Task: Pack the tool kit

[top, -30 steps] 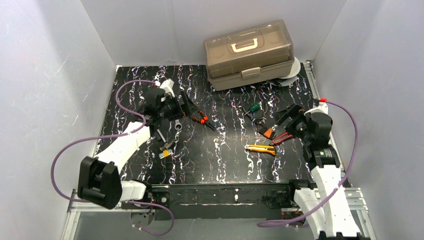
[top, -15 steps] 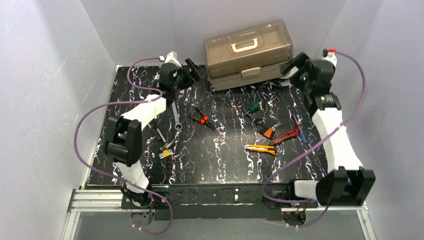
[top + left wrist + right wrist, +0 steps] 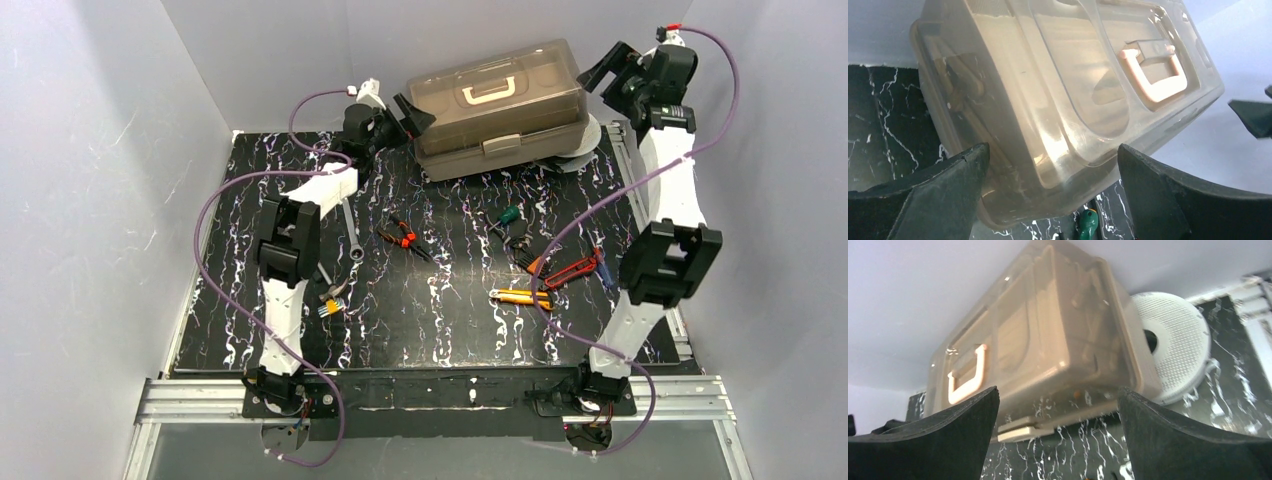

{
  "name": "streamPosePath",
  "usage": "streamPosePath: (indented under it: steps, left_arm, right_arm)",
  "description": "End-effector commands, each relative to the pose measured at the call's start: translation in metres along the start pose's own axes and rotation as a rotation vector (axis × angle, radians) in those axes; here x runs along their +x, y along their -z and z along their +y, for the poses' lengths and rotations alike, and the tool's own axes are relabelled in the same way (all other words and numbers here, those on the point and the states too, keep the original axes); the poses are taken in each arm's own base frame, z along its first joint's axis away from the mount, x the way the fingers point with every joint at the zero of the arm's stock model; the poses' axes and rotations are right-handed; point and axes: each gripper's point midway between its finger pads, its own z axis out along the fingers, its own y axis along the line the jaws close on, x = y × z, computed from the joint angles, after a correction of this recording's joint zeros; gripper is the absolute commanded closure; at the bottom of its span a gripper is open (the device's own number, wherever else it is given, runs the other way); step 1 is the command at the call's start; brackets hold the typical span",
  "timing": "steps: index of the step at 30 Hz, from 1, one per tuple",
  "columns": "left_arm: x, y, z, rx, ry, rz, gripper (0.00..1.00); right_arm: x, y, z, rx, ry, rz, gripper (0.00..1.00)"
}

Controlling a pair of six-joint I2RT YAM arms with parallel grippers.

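The tan toolbox (image 3: 497, 105) stands shut at the back of the mat, with its cream handle (image 3: 489, 94) on top. My left gripper (image 3: 412, 110) is open and empty at the box's left end, jaws wide on either side of the corner in the left wrist view (image 3: 1053, 150). My right gripper (image 3: 605, 68) is open and empty, raised above and just off the box's right end. Orange pliers (image 3: 403, 238), a yellow knife (image 3: 520, 297), a green-handled screwdriver (image 3: 508, 215) and red-handled pliers (image 3: 572, 270) lie loose on the mat.
A round silver-white spool (image 3: 590, 140) lies under the toolbox's right end and also shows in the right wrist view (image 3: 1173, 340). A wrench (image 3: 350, 232) and a small tool (image 3: 330, 295) lie at the left. The box's front latch (image 3: 1020, 430) is closed. Grey walls surround the mat.
Both arms have stretched from mid-mat to the back. The left gripper has reached the toolbox's left end; the right gripper has risen to its right end. The tools have not moved.
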Motion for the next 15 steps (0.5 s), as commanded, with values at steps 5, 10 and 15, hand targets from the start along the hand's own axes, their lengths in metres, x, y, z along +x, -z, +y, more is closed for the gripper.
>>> streamPosePath:
  steps: [5, 10, 15]
  left_arm:
    - [-0.03, -0.031, -0.006, 0.083, -0.028, -0.039, 0.02]
    - [-0.032, -0.042, -0.004, 0.109, -0.031, -0.067, 0.05]
    - [-0.029, -0.04, -0.01, 0.148, -0.047, -0.052, 0.12]
  right_arm:
    - [-0.013, -0.05, 0.015, -0.16, 0.1, -0.011, 0.06]
    - [0.004, -0.082, 0.002, -0.182, 0.126, 0.029, 0.07]
    - [0.045, -0.081, 0.017, -0.269, 0.082, 0.165, 0.15]
